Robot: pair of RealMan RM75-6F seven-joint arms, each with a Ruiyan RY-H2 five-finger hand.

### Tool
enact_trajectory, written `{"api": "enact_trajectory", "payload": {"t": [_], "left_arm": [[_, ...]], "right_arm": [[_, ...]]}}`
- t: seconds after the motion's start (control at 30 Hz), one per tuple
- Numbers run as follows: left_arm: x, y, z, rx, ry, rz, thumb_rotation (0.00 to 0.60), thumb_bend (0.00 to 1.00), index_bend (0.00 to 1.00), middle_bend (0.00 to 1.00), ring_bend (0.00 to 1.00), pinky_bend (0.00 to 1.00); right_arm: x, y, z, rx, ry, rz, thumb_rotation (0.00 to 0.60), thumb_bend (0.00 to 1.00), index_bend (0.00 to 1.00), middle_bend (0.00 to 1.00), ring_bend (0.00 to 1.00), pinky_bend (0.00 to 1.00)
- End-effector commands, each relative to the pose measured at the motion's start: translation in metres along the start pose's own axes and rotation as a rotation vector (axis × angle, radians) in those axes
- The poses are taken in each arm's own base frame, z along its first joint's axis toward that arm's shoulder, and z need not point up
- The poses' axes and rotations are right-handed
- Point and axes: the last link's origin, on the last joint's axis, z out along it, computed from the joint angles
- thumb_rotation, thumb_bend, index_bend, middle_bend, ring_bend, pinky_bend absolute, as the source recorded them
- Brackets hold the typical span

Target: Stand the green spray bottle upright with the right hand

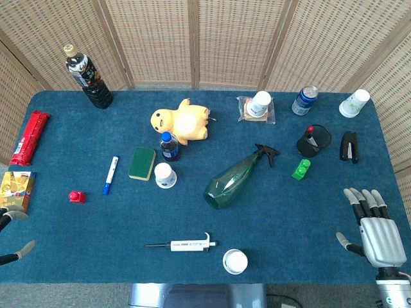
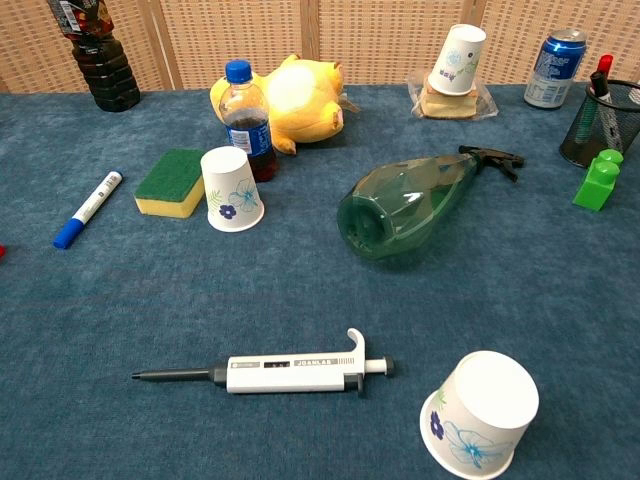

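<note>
The green spray bottle lies on its side near the middle of the blue table, its black trigger head pointing to the far right and its base toward me. In the chest view the green spray bottle lies the same way. My right hand hovers at the table's near right corner, fingers apart and holding nothing, well to the right of the bottle. Only the fingertips of my left hand show at the left edge, spread and holding nothing.
Around the bottle: a white paper cup, a small cola bottle, a yellow plush toy, a green block, a black mesh pen holder. Near the front lie a pipette and an upturned cup.
</note>
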Motion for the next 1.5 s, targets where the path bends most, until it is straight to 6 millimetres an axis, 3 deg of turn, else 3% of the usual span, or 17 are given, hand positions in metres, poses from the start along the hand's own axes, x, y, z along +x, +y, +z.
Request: {"api": "enact_trajectory", "payload": {"t": [0.03, 0.6, 0.9, 1.03, 1.1, 1.23, 1.5], "left_arm": [[0.000, 0.000, 0.001, -0.001, 0.000, 0.000, 0.531, 0.24, 0.38, 0.32, 0.29, 0.14], [0.002, 0.000, -0.003, 0.004, 0.007, -0.003, 0.535, 0.24, 0.37, 0.32, 0.29, 0.15], [0.006, -0.004, -0.002, -0.003, 0.006, -0.017, 0.530, 0.24, 0.37, 0.32, 0.29, 0.15], [0.005, -0.006, -0.003, -0.002, 0.000, -0.025, 0.531, 0.24, 0.37, 0.32, 0.29, 0.13], [0.005, -0.007, -0.003, 0.000, 0.000, -0.026, 0.527, 0.24, 0.37, 0.32, 0.29, 0.12], [0.006, -0.009, -0.003, 0.006, 0.005, -0.023, 0.540, 0.24, 0.37, 0.32, 0.29, 0.10], [0.006, -0.009, 0.002, 0.006, -0.010, -0.014, 0.534, 0.24, 0.37, 0.32, 0.29, 0.11]], "right_arm": [[0.000, 0.000, 0.001, -0.001, -0.001, -0.002, 0.600, 0.28, 0.00, 0.06, 0.00, 0.03], [-0.001, -0.006, 0.008, 0.043, -0.005, 0.103, 0.600, 0.28, 0.00, 0.06, 0.00, 0.03], [0.009, -0.043, 0.048, 0.223, -0.056, 0.315, 0.594, 0.31, 0.00, 0.07, 0.00, 0.04], [0.018, -0.063, 0.072, 0.287, -0.099, 0.401, 0.409, 0.31, 0.00, 0.18, 0.06, 0.23], [0.022, -0.069, 0.083, 0.299, -0.116, 0.435, 0.359, 0.31, 0.00, 0.20, 0.09, 0.30], [0.024, -0.082, 0.100, 0.318, -0.155, 0.495, 0.328, 0.30, 0.00, 0.21, 0.11, 0.31], [0.018, -0.120, 0.129, 0.391, -0.238, 0.543, 0.326, 0.30, 0.00, 0.22, 0.11, 0.31]]}}
